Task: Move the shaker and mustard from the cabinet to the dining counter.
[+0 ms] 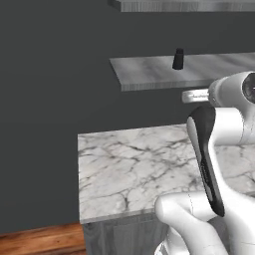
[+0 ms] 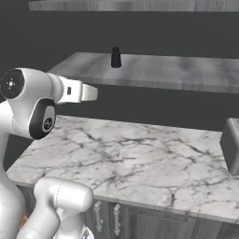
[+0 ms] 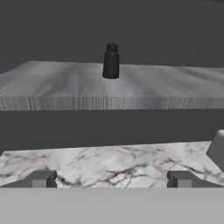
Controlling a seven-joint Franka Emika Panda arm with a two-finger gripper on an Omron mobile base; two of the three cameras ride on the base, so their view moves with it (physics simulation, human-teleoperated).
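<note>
Two dark fingertips of the gripper (image 3: 111, 179) stand spread wide, holding nothing, above a white grey-veined marble counter (image 3: 109, 164) with bare room up to its far edge. Beyond, one small black tapered shaker (image 3: 111, 61) with a narrower cap stands upright, alone on the cabinet's long grey streaked shelf (image 3: 65, 89), set back from its front edge

One shaker (image 3: 111, 61) stands in the cabinet (image 2: 28, 32), small and black. Two grey streaked shelves are visible: the lower shelf (image 3: 166, 87) that carries the shaker and the upper shelf (image 2: 140, 5) at the top edge. There is one marble table (image 2: 140, 154) below them. One grey boxy thing (image 2: 231, 144) sits at the table's right end. Two door handles (image 2: 98, 215) show under the table's front edge. One hand (image 3: 112, 180) shows two dark fingertips (image 3: 41, 179).
</note>
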